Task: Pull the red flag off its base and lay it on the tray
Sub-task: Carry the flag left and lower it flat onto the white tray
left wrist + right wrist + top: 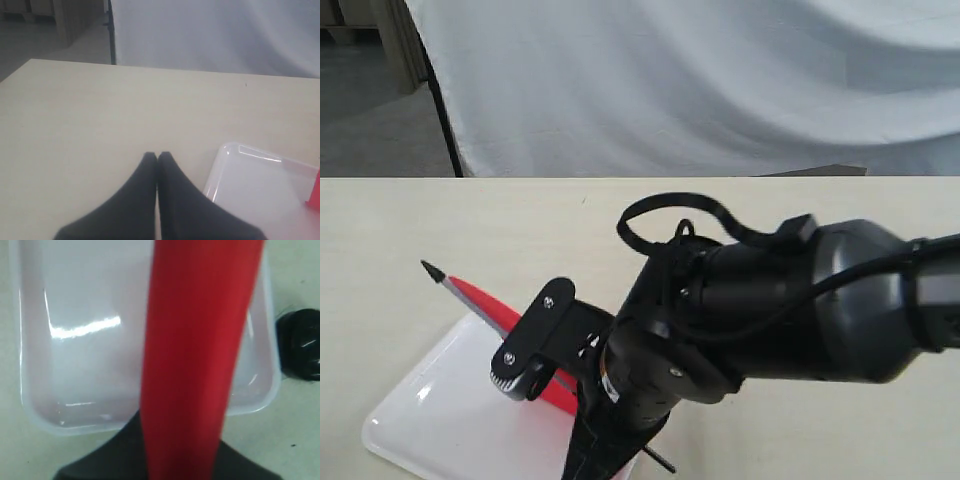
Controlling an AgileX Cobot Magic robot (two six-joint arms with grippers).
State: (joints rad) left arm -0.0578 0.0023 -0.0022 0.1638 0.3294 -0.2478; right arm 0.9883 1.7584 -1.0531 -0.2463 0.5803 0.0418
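Holding the flag (480, 300) clamped between its jaws, the right gripper (525, 372) hangs over the tray (440, 400). The flag's long axis slants diagonally across the tray, tip raised toward the far left. The base (300, 347) stands just beside the tray. The left gripper (157, 159), pinched closed on nothing, hovers over the worktop (420, 220) nearby.

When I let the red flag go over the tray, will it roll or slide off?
On the red flag, the thin stick might roll across the glossy tray, but the cloth should drag and stop it. The raised rim would probably catch any slide. It looks light.
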